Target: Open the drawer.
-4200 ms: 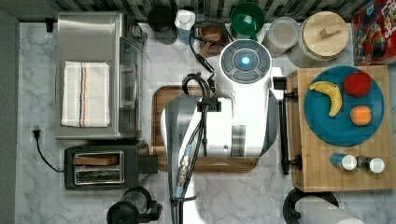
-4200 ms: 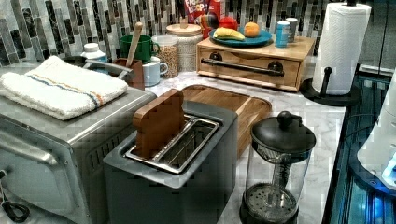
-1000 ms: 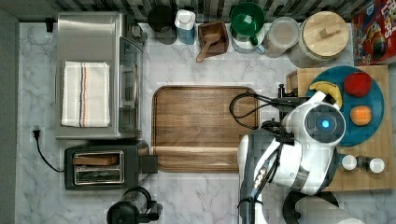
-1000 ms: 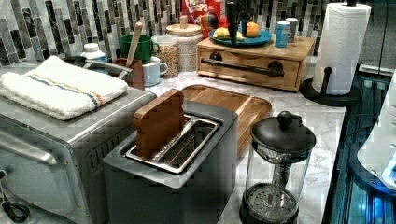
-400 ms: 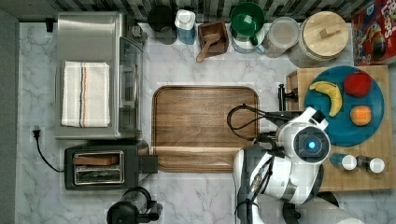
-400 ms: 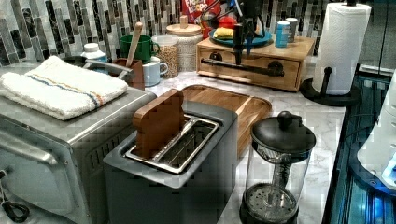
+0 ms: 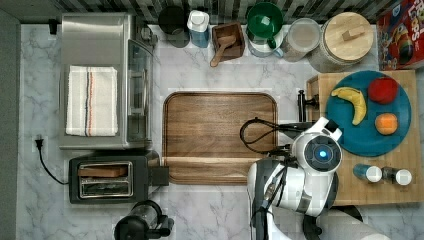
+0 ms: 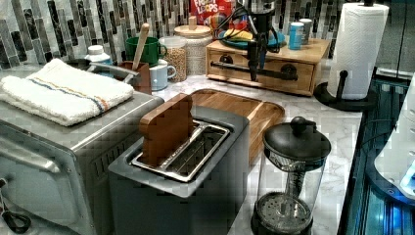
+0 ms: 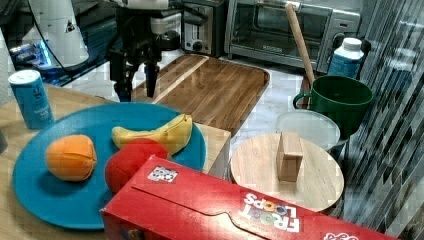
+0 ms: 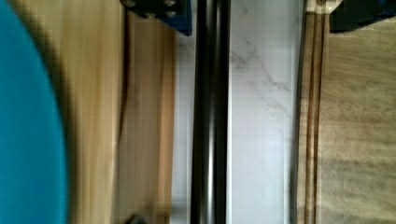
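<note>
Going left to right in the top view: a toaster oven (image 7: 102,80) with a striped towel (image 7: 91,100) on it sits at the top view's left, a toaster (image 7: 111,178) just under it, then the dark wooden tray (image 7: 219,131) in the middle of the marble surface (image 7: 210,210). At the top view's right is the light wood box with the drawer (image 8: 254,71), and it looks fully shut right now. A blue plate (image 7: 350,135) with a banana (image 7: 354,102) and 2 round fruits sits on top of the box.

The hand (image 9: 135,82) hangs over the drawer's front, fingers spread apart and gripping nothing. In the wrist view the black bar handle (image 10: 211,112) runs straight between the 2 fingers, so it's lined up pretty nicely, just not closed on it yet.

My guess on handling: the drawer is shallow bamboo, so probably light and stiff and should slide easy. The bar is the obvious place to grab, around its middle so the pull stays straight and the drawer doesn't skew. The bar looks smooth, so a firm pinch is needed or it might slip. Also the whole box may be light enough to drag along the surface instead of opening, though the plate and shakers on top add some weight.

Readable stuff: a red cereal box (image 9: 235,210) says "FROOT LOOPS" in the right view. Nothing else I can read.
</note>
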